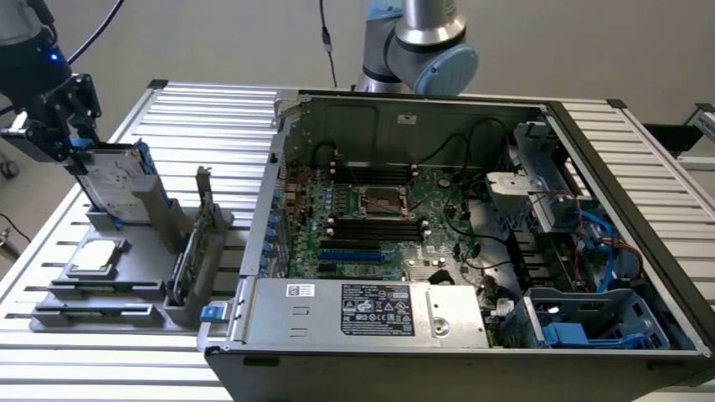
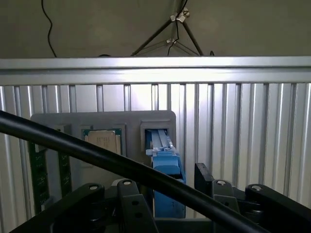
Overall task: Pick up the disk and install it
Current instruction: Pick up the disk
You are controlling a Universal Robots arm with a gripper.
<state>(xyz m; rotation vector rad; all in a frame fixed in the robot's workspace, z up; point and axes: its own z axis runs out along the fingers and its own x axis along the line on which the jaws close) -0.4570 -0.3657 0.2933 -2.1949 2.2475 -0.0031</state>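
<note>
1 disk (image 1: 112, 177), 1 chip (image 1: 95, 255), 1 card (image 1: 192, 247), 1 computer case (image 1: 414, 121)

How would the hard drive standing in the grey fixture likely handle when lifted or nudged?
The hard drive is a metal box, so probably stiff and heavy for its size. Standing on edge in the grey fixture, it could tip if nudged sideways.

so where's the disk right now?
Exterior view's left: the disk stands on edge at the far end of the grey holder tray, outside the computer case, with the hand at its top edge.
</note>
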